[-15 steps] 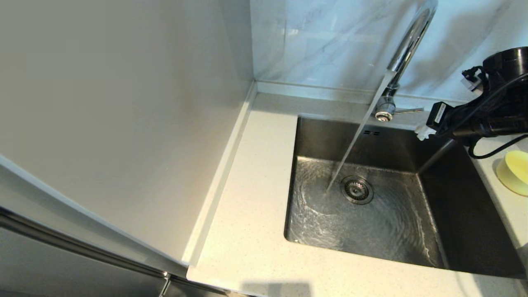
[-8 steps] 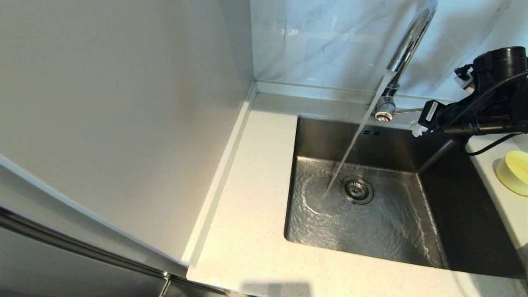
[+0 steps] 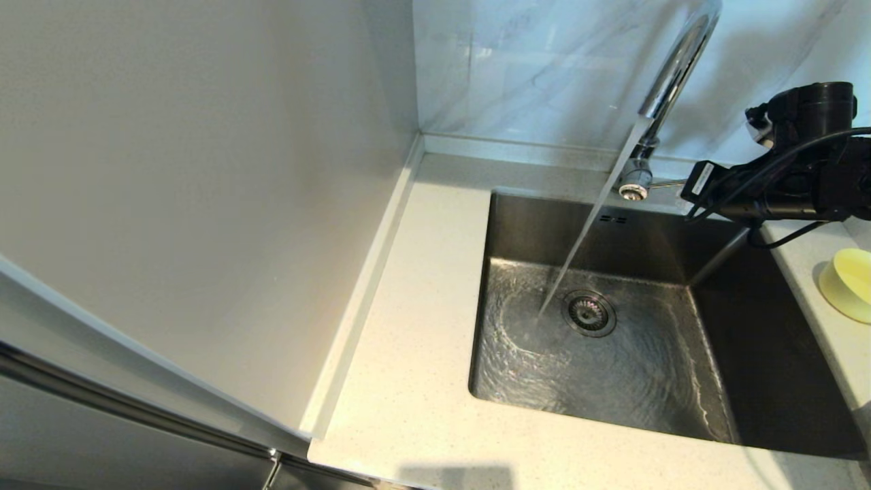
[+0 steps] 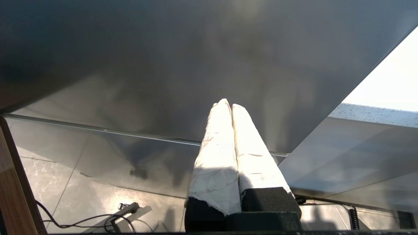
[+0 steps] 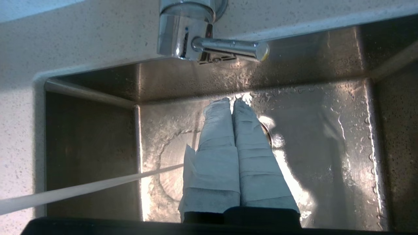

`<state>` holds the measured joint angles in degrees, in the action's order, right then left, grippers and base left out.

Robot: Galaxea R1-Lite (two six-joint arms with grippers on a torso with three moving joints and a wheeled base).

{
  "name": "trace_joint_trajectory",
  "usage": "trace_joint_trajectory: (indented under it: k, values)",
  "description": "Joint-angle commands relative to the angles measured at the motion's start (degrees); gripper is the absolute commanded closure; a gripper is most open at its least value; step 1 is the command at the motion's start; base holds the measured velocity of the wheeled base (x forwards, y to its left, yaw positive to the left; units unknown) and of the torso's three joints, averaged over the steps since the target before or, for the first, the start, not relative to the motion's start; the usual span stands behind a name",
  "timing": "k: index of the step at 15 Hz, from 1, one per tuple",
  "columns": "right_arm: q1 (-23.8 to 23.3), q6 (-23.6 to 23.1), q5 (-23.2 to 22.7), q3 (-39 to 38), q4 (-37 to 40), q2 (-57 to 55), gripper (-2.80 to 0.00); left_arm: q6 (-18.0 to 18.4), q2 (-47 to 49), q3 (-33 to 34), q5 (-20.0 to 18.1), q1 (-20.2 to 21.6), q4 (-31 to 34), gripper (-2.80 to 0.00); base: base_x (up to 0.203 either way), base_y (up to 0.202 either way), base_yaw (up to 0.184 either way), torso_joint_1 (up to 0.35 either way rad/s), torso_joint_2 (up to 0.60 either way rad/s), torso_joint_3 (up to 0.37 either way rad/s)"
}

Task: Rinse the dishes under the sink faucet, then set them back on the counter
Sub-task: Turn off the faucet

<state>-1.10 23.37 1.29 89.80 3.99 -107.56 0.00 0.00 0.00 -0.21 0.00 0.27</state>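
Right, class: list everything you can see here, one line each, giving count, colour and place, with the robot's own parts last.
Faucet: one, chrome, behind the sink, water running.
Lever handle: one, chrome, at the faucet's base.
Sink: one, steel, set in the counter.
Drain strainer: one, metal, sink floor.
Bowl: one, yellow, counter right of the sink.
Counter: one, off-white speckled, around the sink.
Wall: white marble, behind.
Right gripper: white-wrapped jaws shut, near the lever.
Left gripper: white-wrapped jaws shut, parked away from the sink.

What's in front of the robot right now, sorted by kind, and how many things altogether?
Taps: 1, the faucet, running
Sinks: 1, the sink
Bowls: 1, the yellow bowl on the counter
Robot hands: 2, right hand by the tap, left hand parked
Total: 5
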Motion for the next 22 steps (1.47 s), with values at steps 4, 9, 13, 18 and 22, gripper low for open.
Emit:
trace_joint_trajectory:
  k: [4,9,13,18,22]
  values:
    - [0.1,0.1,0.1,0.3,-0.2,-1.0,0.00,0.0,0.0,0.0,0.0,0.0,0.0,0.00,0.000,0.000,0.000,0.000,0.00,0.000]
    - [0.1,0.0,2.7,0.6,-1.6,-2.9,0.00,0.0,0.0,0.0,0.0,0.0,0.0,0.00,0.000,0.000,0.000,0.000,0.00,0.000]
    - [0.3,0.0,3.1,1.0,-5.9,-3.6,0.00,0.0,0.0,0.0,0.0,0.0,0.0,0.00,0.000,0.000,0.000,0.000,0.00,0.000]
    - [0.7,-1.0,7.8,2.7,-6.2,-5.4,0.00,0.0,0.0,0.0,0.0,0.0,0.0,0.00,0.000,0.000,0.000,0.000,0.00,0.000]
    - [0.7,-1.0,8.1,3.1,-10.6,-5.8,0.00,0.0,0.0,0.0,-0.1,0.0,0.0,0.00,0.000,0.000,0.000,0.000,0.00,0.000]
